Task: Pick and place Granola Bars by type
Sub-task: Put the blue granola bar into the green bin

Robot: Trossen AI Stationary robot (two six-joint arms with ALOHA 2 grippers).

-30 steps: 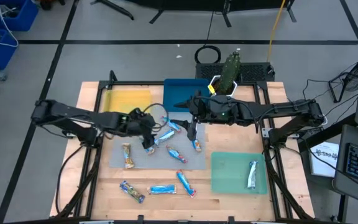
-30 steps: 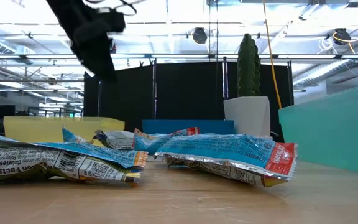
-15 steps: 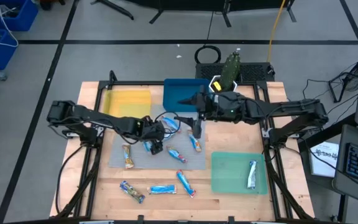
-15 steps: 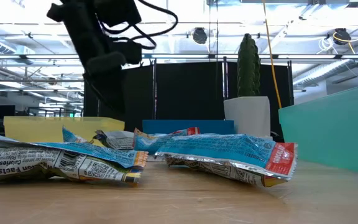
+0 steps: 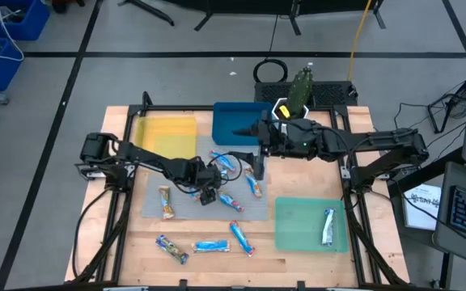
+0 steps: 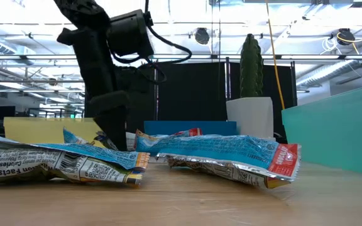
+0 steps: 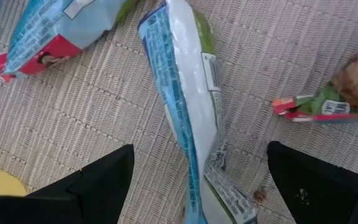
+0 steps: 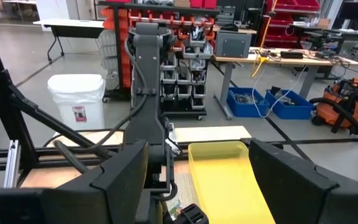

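Granola Bars [image 5: 231,202]: approx. ten, foil-wrapped, mostly blue; scattered on grey mat [image 5: 154,204] and bare wood at table front. Handling, est.: light, crinkly, slippery film, stiff core; best pinched across mid-body, not at flat end seals.

Left gripper [image 5: 208,195]: fingers spread wide, nothing held, low over a blue bar [image 7: 182,93] on mat, straddling it.

Right gripper [image 5: 257,171]: partly open, empty, raised near blue tray [image 5: 233,121].

Containers: green tray [image 5: 298,226] w/ one bar [image 5: 328,226]; yellow tray [image 5: 168,133] and blue tray, no bars seen.
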